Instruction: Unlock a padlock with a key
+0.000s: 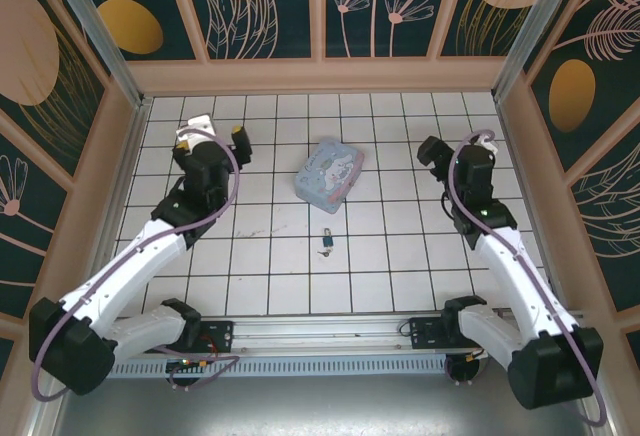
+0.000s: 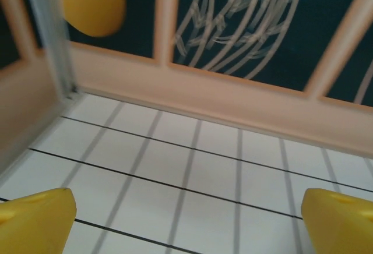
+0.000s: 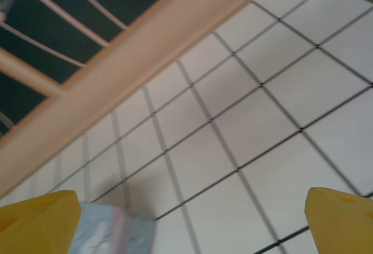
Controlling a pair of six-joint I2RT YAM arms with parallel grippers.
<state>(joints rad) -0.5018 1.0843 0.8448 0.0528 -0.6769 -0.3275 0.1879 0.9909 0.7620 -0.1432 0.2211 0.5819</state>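
The tiny dark padlock [image 1: 327,245] lies on the white tiled floor near the middle, just in front of the tin. A thin dark key [image 1: 326,233] lies at its near end, touching it or in it; I cannot tell which. My left gripper [image 1: 213,134] hovers at the far left, well away from the padlock, its yellow fingertips [image 2: 36,221] wide apart over bare tiles. At the far right my right gripper [image 1: 455,146] is also open, its fingertips [image 3: 342,221] spread with nothing between them. In the wrist views the grippers [image 2: 189,225] [image 3: 189,225] hold nothing.
A pale blue cartoon tin [image 1: 330,174] lies behind the padlock, and its corner [image 3: 113,230] shows beside the right gripper's left finger. Wooden walls [image 1: 320,74] enclose the floor on three sides. A metal rail [image 1: 320,334] runs along the near edge.
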